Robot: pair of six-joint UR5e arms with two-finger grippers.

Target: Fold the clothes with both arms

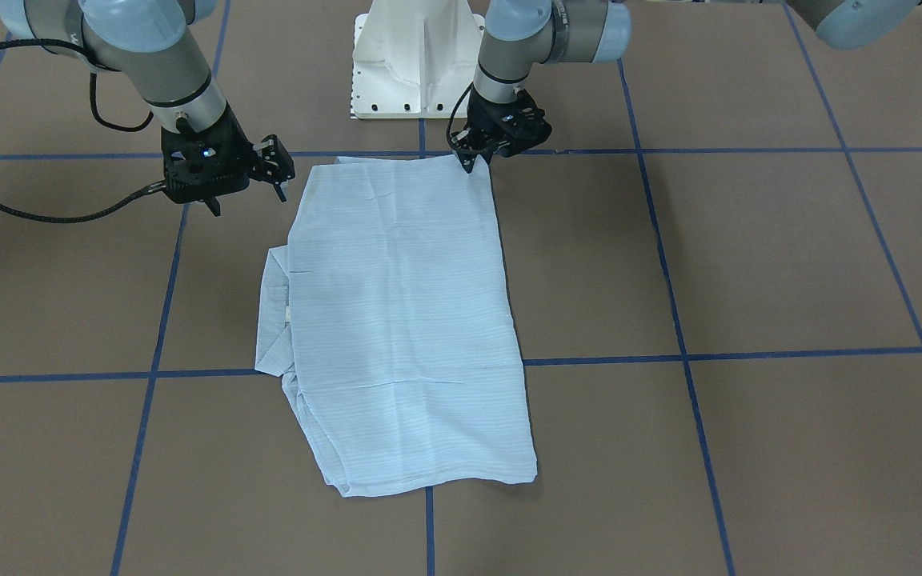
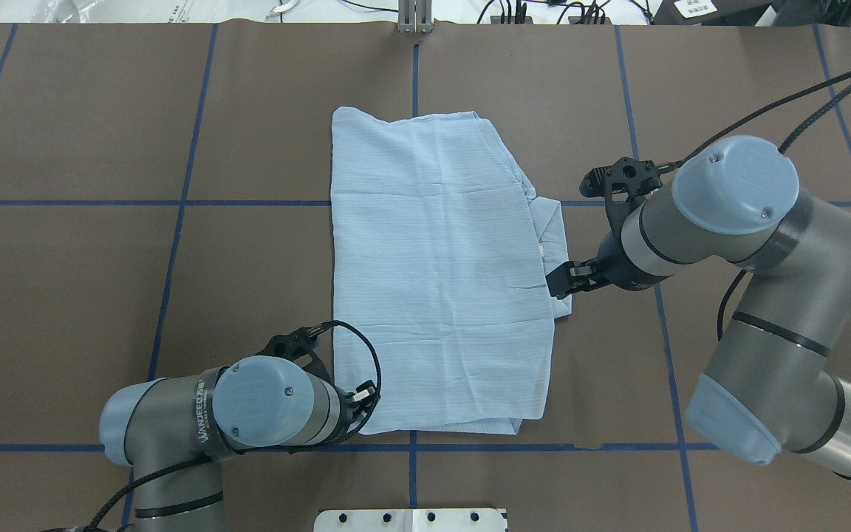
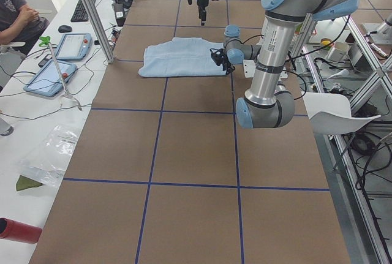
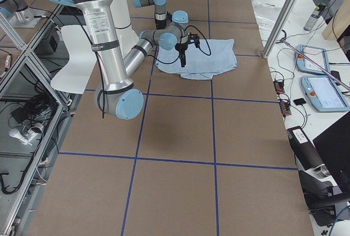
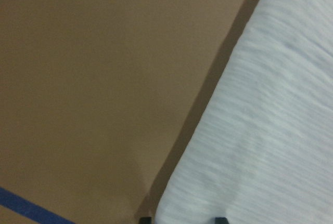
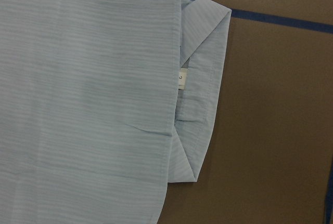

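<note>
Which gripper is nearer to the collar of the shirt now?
Right. The right gripper hangs close by the collar; the left gripper is at the opposite corner of the shirt, by the base.

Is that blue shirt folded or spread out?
Folded: the shirt lies as a rectangle, no sleeves showing, its collar poking out one side.

A brown counter [image 3: 184,147] is divided into squares by blue tape lines [image 3: 196,184]; a white desk [image 3: 24,126] carrying tablets [image 3: 72,46] is set alongside, framed by aluminium posts [image 3: 93,16]
</note>
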